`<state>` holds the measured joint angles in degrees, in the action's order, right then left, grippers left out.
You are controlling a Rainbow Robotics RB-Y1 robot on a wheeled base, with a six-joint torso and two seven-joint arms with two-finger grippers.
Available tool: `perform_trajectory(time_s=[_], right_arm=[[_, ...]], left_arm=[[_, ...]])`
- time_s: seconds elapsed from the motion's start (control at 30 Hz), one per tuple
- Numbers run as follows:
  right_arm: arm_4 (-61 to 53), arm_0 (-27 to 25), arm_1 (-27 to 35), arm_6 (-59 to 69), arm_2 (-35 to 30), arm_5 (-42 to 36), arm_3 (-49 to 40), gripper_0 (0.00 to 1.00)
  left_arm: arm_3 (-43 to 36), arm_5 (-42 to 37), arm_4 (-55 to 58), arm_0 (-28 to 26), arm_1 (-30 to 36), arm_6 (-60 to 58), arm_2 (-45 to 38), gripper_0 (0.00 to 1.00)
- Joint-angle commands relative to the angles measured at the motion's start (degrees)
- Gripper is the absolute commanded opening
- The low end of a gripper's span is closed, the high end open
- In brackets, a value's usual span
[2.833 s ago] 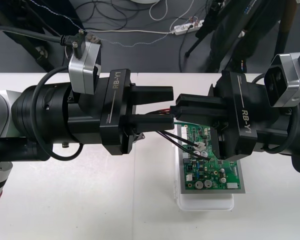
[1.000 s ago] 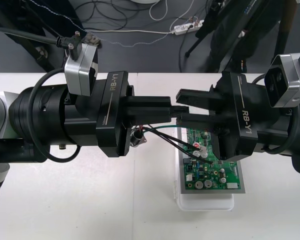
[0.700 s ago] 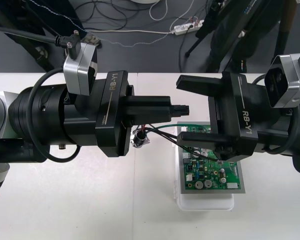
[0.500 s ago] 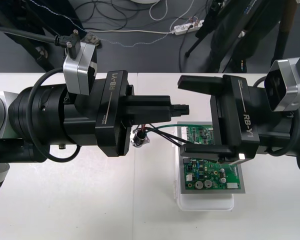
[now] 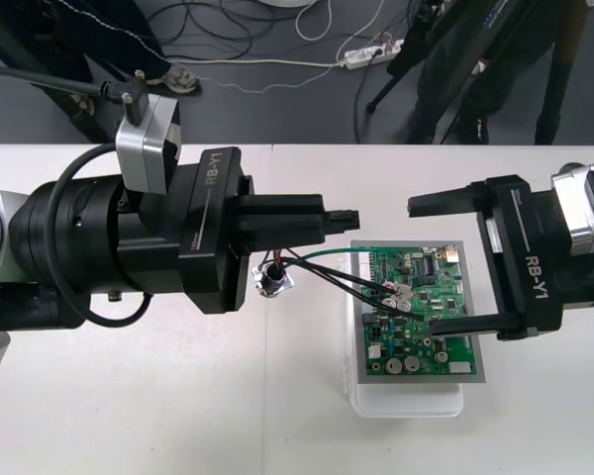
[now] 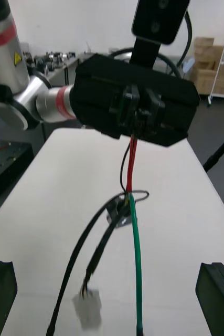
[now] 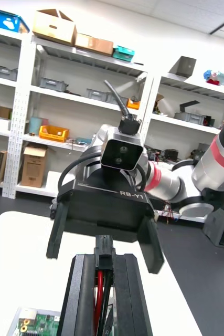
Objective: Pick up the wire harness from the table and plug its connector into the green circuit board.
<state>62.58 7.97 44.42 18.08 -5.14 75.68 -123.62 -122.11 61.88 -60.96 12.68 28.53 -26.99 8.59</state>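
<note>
I have the table [image 5: 129,416] from above. The left gripper [image 5: 325,214] is over its middle, fingers together and clamped on the harness [image 5: 327,265]. The right gripper [image 5: 422,265] is nearer the right edge, fingers wide apart, above the green board [image 5: 416,336]. The board sits on its white base [image 5: 406,401] toward the near edge. The wires droop onto the board's far-left corner. The metal socket [image 5: 272,280] is below the left fingers, and the black plug [image 5: 347,214] pokes past their tips.

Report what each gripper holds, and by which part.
Left gripper: shut on the harness at its black plug end; wires and socket hang below. Right gripper: open, holding nothing.
</note>
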Motion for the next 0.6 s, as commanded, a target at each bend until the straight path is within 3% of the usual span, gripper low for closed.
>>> perform_trajectory(time_s=[0.03,0.4,0.6], right_arm=[[2.2,-0.6,5.5,-1.5,-3.2,1.9,0.0,1.0],[14.2,1.4,8.6,0.4,-7.2,14.3,0.7,1.0],[21.8,2.8,8.6,2.0,-8.0,14.3,1.2,1.0]], left_arm=[[-1.5,-2.6,1.2,-2.7,1.8,4.8,-3.1,0.0],[0.6,-0.6,2.2,-6.0,1.5,11.0,-6.5,0.0],[6.7,6.1,5.1,-5.9,0.4,15.8,-9.6,0.0]])
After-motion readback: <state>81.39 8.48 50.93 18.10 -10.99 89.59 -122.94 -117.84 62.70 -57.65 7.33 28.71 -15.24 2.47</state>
